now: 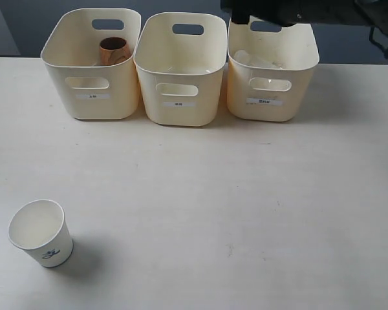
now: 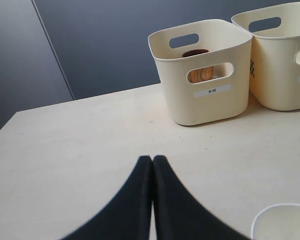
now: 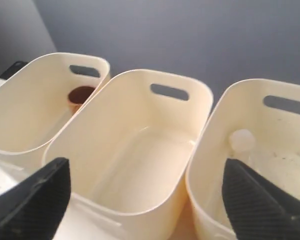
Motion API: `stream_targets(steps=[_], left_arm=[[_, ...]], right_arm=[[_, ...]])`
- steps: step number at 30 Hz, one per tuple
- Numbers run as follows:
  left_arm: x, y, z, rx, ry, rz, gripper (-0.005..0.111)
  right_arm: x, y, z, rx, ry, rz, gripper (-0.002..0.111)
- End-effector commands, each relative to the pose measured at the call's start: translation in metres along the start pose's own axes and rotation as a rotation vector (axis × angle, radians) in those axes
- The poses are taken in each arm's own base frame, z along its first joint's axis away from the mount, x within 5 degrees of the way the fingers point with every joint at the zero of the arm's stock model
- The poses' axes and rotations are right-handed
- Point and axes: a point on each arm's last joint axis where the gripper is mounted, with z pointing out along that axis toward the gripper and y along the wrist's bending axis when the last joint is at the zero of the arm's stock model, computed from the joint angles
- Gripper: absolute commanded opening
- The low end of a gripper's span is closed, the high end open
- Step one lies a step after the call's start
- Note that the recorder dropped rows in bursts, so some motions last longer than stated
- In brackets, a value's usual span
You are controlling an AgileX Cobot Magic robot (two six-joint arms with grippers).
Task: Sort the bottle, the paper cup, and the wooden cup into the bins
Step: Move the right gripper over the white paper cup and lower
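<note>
Bins (image 1: 204, 97) sit in a row on the counter (image 1: 246, 206), directly under your right tool (image 3: 145, 172), whose jaws stand wide apart. You have the bottle (image 3: 241, 140) in the bin beneath one finger and the wooden cup (image 1: 114, 50) in the bin farthest from that tool. Your left tool (image 2: 152, 162) is pressed together, and the paper cup (image 2: 285, 222) stands just beside it.

Smooth plastic bins (image 1: 208, 97) — glossy wooden cup (image 1: 114, 50)

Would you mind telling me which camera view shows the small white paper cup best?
The exterior view: the small white paper cup stands whole and upright on the table, logo visible. The left wrist view catches only part of its rim; the right wrist view misses it.
</note>
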Motion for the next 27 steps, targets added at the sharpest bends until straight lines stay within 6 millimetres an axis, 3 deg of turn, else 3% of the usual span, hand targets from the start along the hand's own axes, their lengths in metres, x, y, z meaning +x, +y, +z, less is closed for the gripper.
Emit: stream_targets(steps=[1, 7, 13, 19, 27], left_arm=[[0.0, 0.0, 0.0, 0.0, -0.01, 0.005, 0.0], [0.0, 0.0, 0.0, 0.0, -0.01, 0.005, 0.0], [0.0, 0.0, 0.0, 0.0, -0.008, 0.005, 0.0], [0.0, 0.0, 0.0, 0.0, -0.008, 0.005, 0.0], [0.0, 0.0, 0.0, 0.0, -0.008, 0.005, 0.0]], right_arm=[[0.006, 0.033, -0.011, -0.15, 0.109, -0.045, 0.078], [0.034, 0.101, -0.023, -0.409, 0.304, -0.087, 0.078], [0.05, 0.156, -0.038, -0.531, 0.312, -0.228, 0.078], [0.058, 0.187, -0.05, -0.596, 0.294, -0.25, 0.078], [0.072, 0.199, -0.055, -0.619, 0.355, -0.171, 0.078]])
